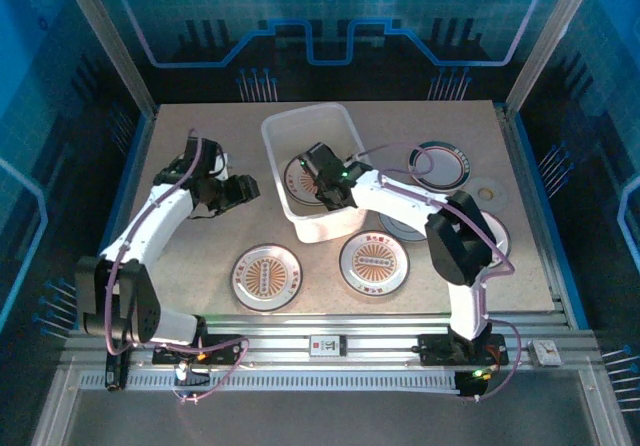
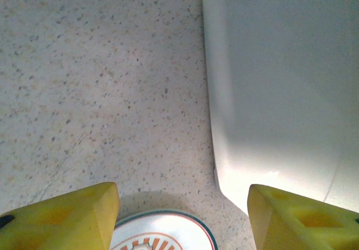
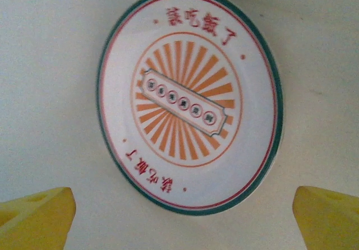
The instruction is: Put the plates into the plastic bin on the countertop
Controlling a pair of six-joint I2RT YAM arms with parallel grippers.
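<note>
the right gripper [image 3: 184, 202] is down inside the bin [image 1: 283, 126]. its yellow fingers [image 3: 33, 219] are spread wide apart and hold nothing. just ahead of it, in the bin, is the bin plate [image 3: 190, 98]. it is white with a green rim, red letters and orange stripes like a sun. the fingers sit off to each side of it and do not touch it. i cannot tell if it lies flat or leans on the bin wall. the left gripper [image 2: 182, 197] is outside the bin, over the counter [image 2: 101, 82], with the bin's white wall just to its right. its fingers are apart too, with only bare counter between them, so it holds nothing. low between those fingers the low plate [image 2: 162, 234] peeks in, lying on the counter. from above, two orange plates [image 1: 267, 277] lie side by side on the counter, closer to the arm bases than both grippers. the dark plate [image 1: 441, 164], with a dark rim, sits to the right of the right gripper, outside the bin. a thin pale disc [image 1: 488, 194] lies near it, even further right. a grey plate [image 1: 392, 228] peeks out from under the right arm [image 1: 455, 241], next to the bin.
</note>
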